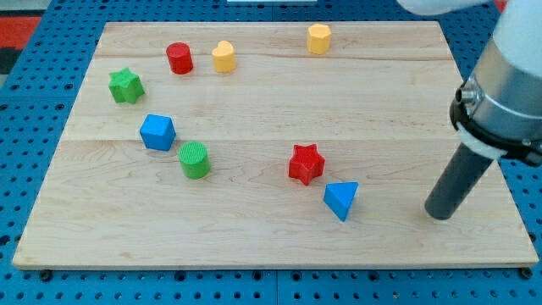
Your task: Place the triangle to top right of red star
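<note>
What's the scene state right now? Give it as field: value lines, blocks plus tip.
target: blue triangle, just below-right of the red star
tip: my tip, right of the triangle, apart from it
board: wooden board
upper row: red cylinder, yellow block, yellow hexagon
left group: green star, blue cube, green cylinder
task status: triangle not yet top right of the star

On the wooden desk [271, 246], the blue triangle block [340, 200] lies just below-right of the red star block [306, 163]; my tip [439, 212] stands well right.
</note>
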